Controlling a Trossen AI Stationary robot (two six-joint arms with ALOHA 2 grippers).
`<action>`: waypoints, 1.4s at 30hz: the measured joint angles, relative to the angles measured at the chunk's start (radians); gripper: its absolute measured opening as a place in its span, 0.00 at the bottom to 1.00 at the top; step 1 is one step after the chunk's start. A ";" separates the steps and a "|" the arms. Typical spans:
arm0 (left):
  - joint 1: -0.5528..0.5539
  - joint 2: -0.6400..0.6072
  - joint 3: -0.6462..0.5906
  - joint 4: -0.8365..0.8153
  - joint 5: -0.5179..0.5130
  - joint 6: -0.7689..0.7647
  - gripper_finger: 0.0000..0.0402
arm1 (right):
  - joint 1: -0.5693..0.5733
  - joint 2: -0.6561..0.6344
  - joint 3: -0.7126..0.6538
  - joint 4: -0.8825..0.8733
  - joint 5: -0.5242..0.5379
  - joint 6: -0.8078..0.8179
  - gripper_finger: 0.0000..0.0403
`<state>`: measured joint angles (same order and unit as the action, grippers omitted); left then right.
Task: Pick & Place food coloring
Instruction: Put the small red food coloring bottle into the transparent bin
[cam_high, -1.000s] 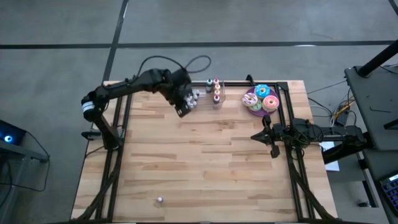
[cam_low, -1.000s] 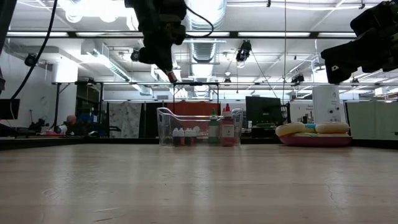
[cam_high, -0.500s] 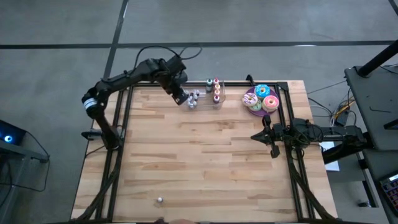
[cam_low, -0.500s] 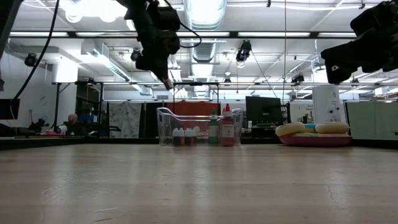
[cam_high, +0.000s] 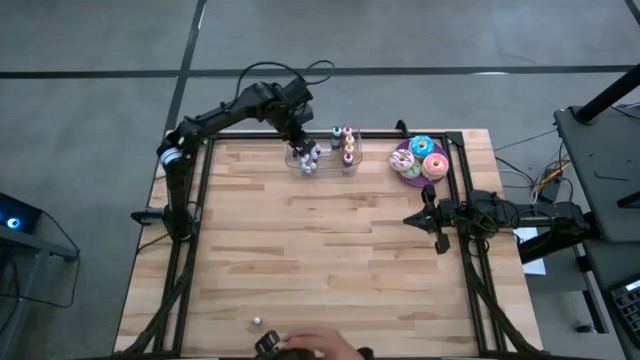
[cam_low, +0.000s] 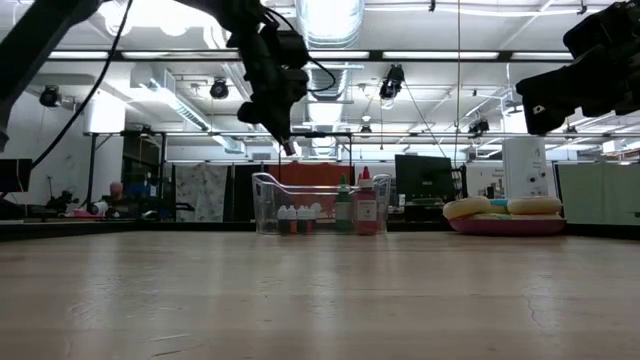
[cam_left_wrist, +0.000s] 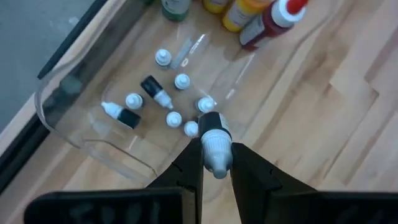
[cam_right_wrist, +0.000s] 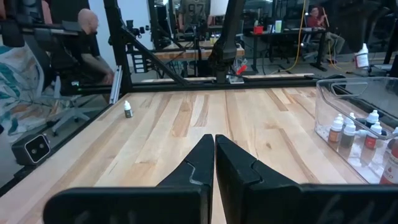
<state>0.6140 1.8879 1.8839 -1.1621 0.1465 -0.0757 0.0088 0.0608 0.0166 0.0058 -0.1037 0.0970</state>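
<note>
Left pincer (cam_left_wrist: 216, 163) grasps 1 food coloring bottle (cam_left_wrist: 215, 142) above the clear bin (cam_left_wrist: 68, 127).
Other small bottles stand and lie inside that bin at the tabletop's (cam_high: 340, 260) far edge; right pincer (cam_right_wrist: 214, 154) clenched, waiting near the doughnuts (cam_high: 422, 158).

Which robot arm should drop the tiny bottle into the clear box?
The left. Its gripper already holds a small bottle right above the clear bin, while the right gripper waits shut, far off.
</note>
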 joint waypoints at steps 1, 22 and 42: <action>0.000 0.013 0.013 -0.006 -0.006 0.001 0.10 | 0.000 0.000 0.000 0.000 0.000 0.000 0.02; 0.016 0.175 0.044 -0.108 -0.122 0.110 0.10 | 0.000 0.000 0.000 0.000 0.000 0.000 0.02; 0.016 0.264 0.044 -0.079 -0.149 0.134 0.10 | 0.000 0.000 0.000 0.000 0.000 0.000 0.02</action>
<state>0.6300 2.1520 1.9282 -1.2415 -0.0025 0.0578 0.0086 0.0608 0.0166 0.0055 -0.1040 0.0971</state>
